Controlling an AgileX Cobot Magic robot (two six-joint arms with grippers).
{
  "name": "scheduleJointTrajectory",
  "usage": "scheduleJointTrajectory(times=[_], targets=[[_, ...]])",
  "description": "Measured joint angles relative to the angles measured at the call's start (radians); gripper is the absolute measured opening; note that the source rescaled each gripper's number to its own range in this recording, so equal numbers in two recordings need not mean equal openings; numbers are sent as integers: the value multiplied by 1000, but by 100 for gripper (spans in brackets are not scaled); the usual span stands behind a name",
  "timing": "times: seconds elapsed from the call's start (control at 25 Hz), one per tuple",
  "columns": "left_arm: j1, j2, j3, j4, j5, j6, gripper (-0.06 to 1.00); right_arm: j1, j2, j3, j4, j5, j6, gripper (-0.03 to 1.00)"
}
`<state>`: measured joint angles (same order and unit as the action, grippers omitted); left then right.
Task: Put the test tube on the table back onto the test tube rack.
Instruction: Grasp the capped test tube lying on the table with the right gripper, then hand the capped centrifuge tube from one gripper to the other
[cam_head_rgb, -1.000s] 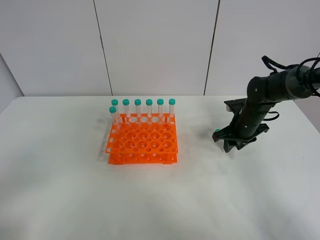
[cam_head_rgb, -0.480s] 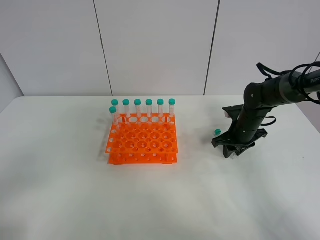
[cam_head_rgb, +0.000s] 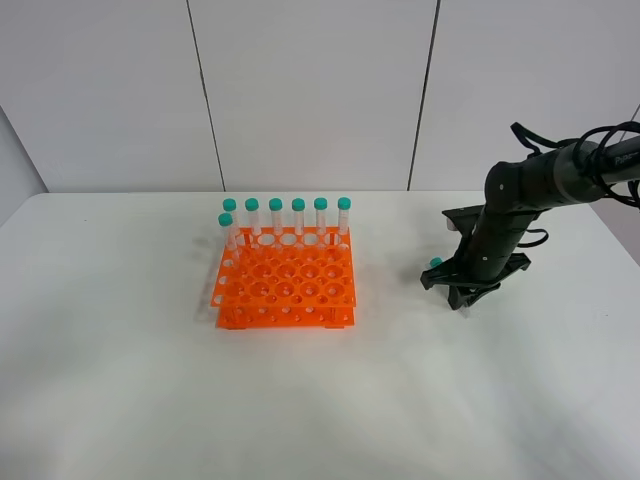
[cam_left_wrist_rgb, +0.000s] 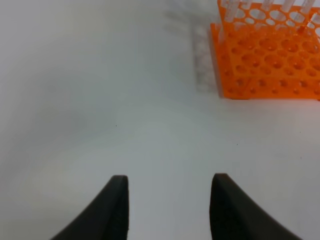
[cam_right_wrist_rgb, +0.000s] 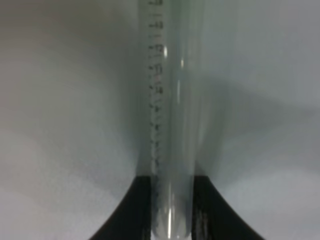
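The test tube (cam_right_wrist_rgb: 172, 100), clear with printed graduations, lies on the white table (cam_head_rgb: 150, 390). My right gripper (cam_right_wrist_rgb: 172, 186) is shut on it, both black fingers pressed against its lower end. In the high view only the tube's teal cap (cam_head_rgb: 435, 263) shows, at the left edge of the right gripper (cam_head_rgb: 462, 290), which is down at the tabletop. The orange test tube rack (cam_head_rgb: 285, 285) stands left of it, about a rack's width away. My left gripper (cam_left_wrist_rgb: 170, 200) hangs open over bare table, with the rack (cam_left_wrist_rgb: 270, 60) ahead of it; it is out of the high view.
Several capped tubes (cam_head_rgb: 285, 215) stand upright along the rack's back row and back left corner; the other holes are empty. A grey panelled wall (cam_head_rgb: 310, 90) rises behind the table's far edge.
My right gripper has settled lower onto the table by the teal cap and closed on the tube. The left gripper and the rack have not moved.
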<state>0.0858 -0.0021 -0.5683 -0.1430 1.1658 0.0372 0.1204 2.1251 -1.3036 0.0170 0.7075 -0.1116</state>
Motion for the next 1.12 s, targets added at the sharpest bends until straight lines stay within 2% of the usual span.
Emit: scheduleJointTrajectory(times=[0.48, 0.68, 1.12], targets=[[0, 0, 0, 0, 0, 0, 89, 0, -20, -1, 10, -4, -60, 2], [0, 0, 0, 0, 0, 0, 89, 0, -167, -1, 57, -55, -115, 2], [0, 0, 0, 0, 0, 1, 89, 0, -446, -1, 120, -45, -158, 2]])
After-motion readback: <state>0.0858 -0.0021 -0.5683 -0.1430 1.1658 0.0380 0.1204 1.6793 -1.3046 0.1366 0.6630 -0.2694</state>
